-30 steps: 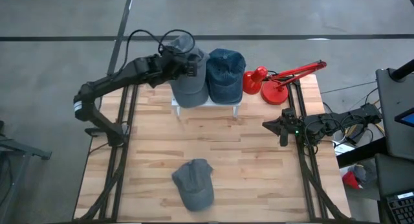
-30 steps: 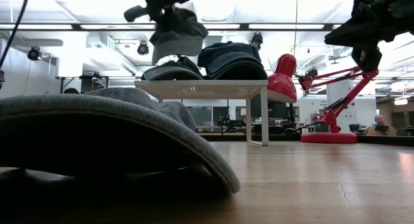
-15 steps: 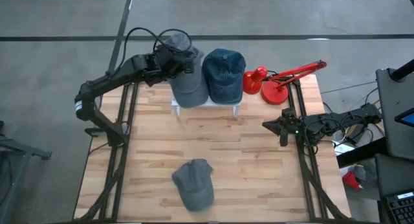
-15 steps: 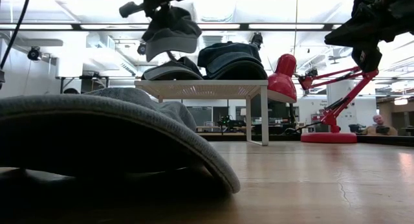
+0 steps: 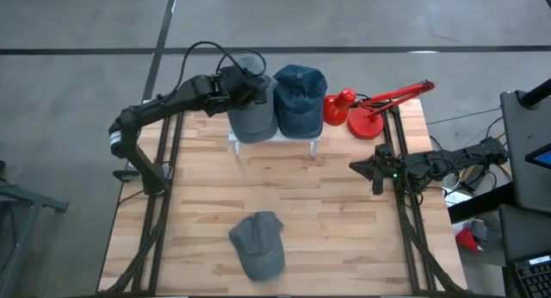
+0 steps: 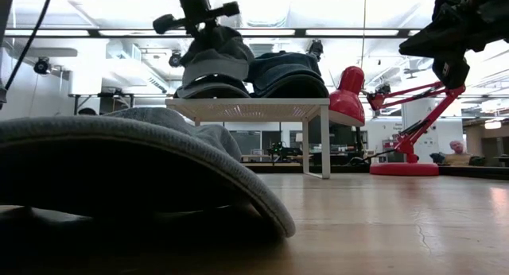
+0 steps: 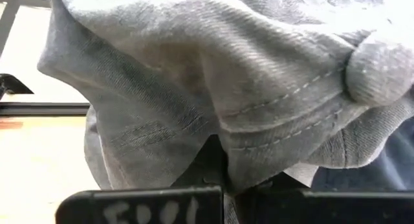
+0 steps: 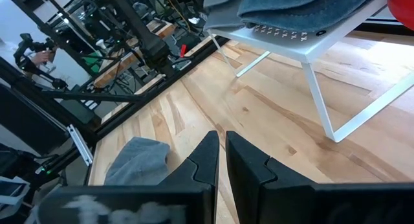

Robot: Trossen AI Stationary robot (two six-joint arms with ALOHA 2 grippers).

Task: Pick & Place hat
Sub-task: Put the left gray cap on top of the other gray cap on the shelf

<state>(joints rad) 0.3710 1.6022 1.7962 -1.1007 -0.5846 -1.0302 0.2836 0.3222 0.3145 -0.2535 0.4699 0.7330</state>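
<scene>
A grey hat (image 5: 251, 108) (image 6: 213, 54) is in my left gripper (image 5: 244, 85) (image 7: 223, 179), which is shut on it over the left half of a white stand (image 5: 274, 139) (image 6: 254, 108) at the table's far edge. Under it, a second grey hat (image 6: 208, 88) rests on the stand. A blue hat (image 5: 299, 96) (image 6: 286, 72) sits on the stand's right half. A third grey hat (image 5: 258, 245) (image 6: 119, 164) lies on the near middle of the table. My right gripper (image 5: 357, 166) (image 8: 222, 153) waits shut at the right edge. My left gripper pinches a fold of the grey hat's crown cloth (image 7: 220, 130) between its two fingers, some way from the top button (image 7: 378, 72). It comes from the table's left, slanting down. The hat hangs below it, close over the grey hat on the stand; whether they touch I cannot tell.
A red desk lamp (image 5: 370, 108) (image 6: 390, 108) stands at the far right corner beside the stand. Bare wood lies between the stand and the near grey hat. Dark frame rails (image 5: 164, 186) run along both sides of the table.
My left gripper, still shut on the grey hat, moved down. The held hat came down from well above the stand to just over the grey hat lying there.
</scene>
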